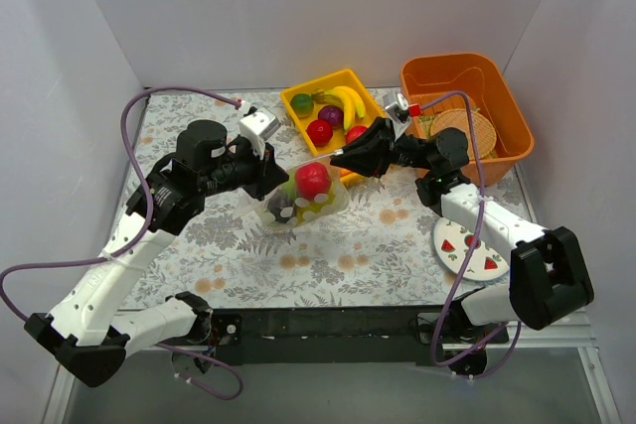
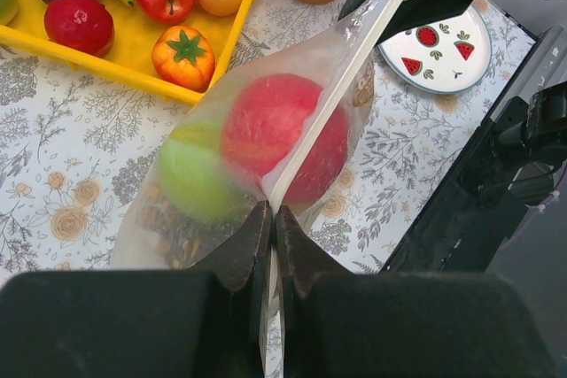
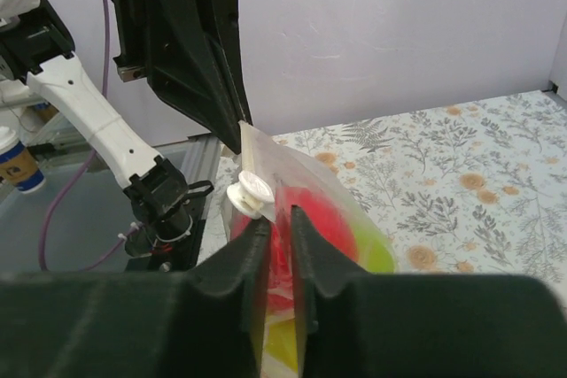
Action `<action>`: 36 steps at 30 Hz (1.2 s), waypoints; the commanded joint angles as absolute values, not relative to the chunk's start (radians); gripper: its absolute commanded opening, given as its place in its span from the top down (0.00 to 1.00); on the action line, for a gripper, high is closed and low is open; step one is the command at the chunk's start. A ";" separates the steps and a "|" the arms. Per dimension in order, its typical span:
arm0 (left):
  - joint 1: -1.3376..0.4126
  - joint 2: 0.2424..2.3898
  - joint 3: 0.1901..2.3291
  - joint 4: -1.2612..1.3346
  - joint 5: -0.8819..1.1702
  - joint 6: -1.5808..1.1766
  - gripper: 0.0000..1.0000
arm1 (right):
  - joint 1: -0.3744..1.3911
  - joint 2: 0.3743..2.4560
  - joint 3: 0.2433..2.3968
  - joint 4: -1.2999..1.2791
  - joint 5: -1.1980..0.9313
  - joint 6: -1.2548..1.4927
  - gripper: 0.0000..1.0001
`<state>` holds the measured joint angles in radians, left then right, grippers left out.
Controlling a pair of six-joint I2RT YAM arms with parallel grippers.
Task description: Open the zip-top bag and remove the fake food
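Note:
The zip-top bag [image 1: 303,201] hangs stretched between my two grippers above the table's middle. Through it I see fake food: a red fruit [image 2: 283,135], a light green apple [image 2: 195,179], and yellow pieces [image 3: 297,347] lower down. My left gripper [image 2: 271,212] is shut on the near end of the white zip strip [image 2: 332,99]. My right gripper [image 3: 280,223] is shut on the bag's top edge just beside the white slider [image 3: 251,194]. In the top view the left gripper [image 1: 273,178] and the right gripper [image 1: 343,161] hold opposite ends of the bag.
A yellow tray [image 1: 343,73] with a banana and other fruits stands behind the bag. An orange basket [image 1: 512,106] is at the back right. A white plate [image 1: 452,257] with watermelon pictures lies at the front right.

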<state>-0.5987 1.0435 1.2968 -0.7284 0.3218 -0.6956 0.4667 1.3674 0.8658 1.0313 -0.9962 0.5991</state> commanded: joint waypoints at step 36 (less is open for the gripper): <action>-0.669 0.920 0.963 -0.187 0.505 -0.390 0.47 | 0.664 1.210 1.074 -0.112 -0.652 0.247 0.99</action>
<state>-0.6651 0.9642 0.9993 -0.3202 0.4965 -0.4816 0.6426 1.2060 1.0191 -0.0528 -0.7017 0.2832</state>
